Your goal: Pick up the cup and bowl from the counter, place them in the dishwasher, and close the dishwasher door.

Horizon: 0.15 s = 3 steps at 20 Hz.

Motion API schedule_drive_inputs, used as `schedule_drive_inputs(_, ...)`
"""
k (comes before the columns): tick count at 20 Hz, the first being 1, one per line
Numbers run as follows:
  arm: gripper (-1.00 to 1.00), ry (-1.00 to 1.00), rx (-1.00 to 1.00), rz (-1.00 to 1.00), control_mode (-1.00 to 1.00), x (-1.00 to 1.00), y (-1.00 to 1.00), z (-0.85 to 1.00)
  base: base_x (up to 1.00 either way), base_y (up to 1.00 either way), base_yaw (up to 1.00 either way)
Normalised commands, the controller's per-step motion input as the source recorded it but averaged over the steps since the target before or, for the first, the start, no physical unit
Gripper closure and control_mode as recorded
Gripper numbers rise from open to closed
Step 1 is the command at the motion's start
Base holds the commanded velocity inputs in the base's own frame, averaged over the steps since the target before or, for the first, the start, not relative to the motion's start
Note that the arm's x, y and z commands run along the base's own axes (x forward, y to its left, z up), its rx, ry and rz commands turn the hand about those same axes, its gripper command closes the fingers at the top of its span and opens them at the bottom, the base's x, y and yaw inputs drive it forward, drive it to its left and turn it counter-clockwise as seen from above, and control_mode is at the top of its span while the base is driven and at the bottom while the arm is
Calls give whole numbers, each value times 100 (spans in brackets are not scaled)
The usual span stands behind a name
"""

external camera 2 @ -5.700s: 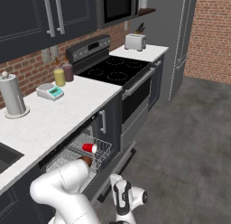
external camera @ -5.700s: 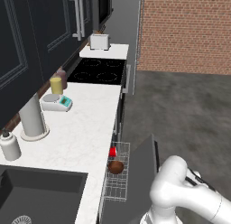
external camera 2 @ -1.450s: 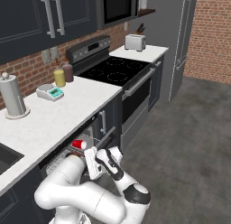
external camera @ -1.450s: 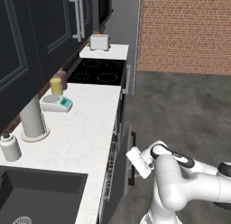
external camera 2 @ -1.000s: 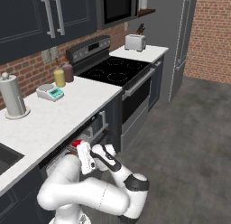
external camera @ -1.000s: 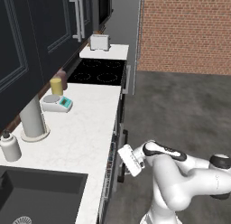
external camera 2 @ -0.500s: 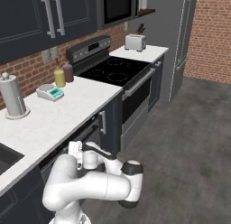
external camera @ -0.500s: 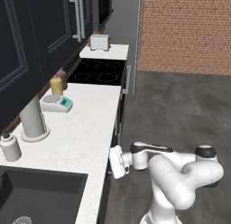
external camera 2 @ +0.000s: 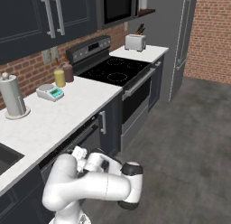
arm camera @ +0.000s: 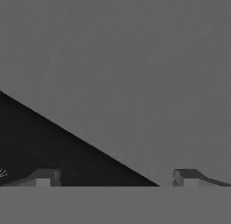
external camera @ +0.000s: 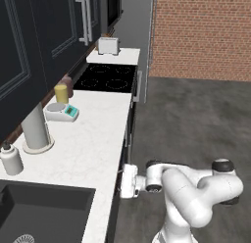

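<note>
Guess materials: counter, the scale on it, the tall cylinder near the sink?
Counter: looks like stone or a stone-look composite, white with faint speckle, matte, thin edge.
Scale: seems plastic, smooth white body with a teal panel.
Tall cylinder: pale, plain and matte on a round base; could be a paper towel roll on a holder, but the render leaves it open.

Red brick wall (external camera: 201, 36), grey floor (external camera: 191, 119), navy cabinets (external camera 2: 27, 20).
</note>
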Motion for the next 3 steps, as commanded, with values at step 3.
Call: schedule_drive_inputs(3,-100,32,53,-14,-100,17,40,-48,0,0,0)
